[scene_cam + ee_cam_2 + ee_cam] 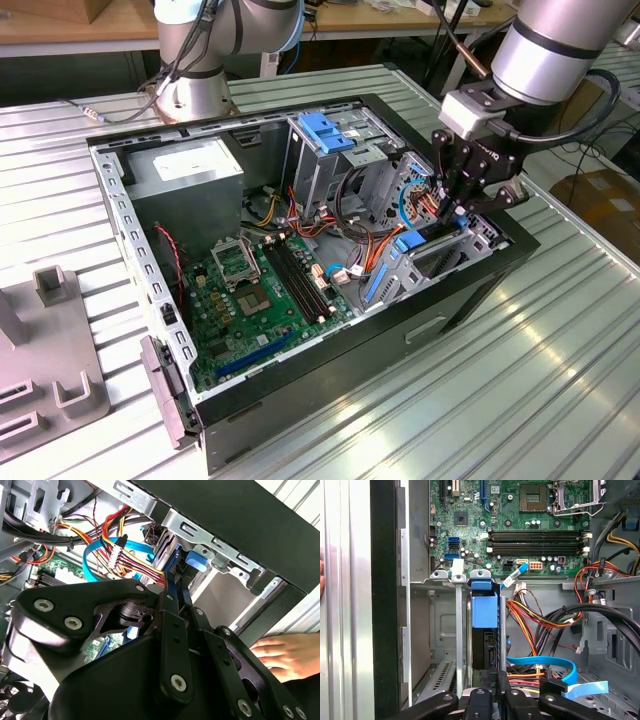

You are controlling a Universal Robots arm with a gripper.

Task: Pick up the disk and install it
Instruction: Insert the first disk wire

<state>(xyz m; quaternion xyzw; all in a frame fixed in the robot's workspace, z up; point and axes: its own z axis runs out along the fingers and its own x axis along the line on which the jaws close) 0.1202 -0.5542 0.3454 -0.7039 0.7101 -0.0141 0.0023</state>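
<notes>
Here the gripper reaches into the open computer case, its fingers narrowed onto the disk. In the first wrist view, the disk stands edge-on in the metal drive bay, showing a blue plastic rail end and a dark body below.

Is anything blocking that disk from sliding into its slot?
Nothing visible does. The gripper holds the disk edge-on inside the metal bay; the bundled wires run beside it, not across it.
</notes>
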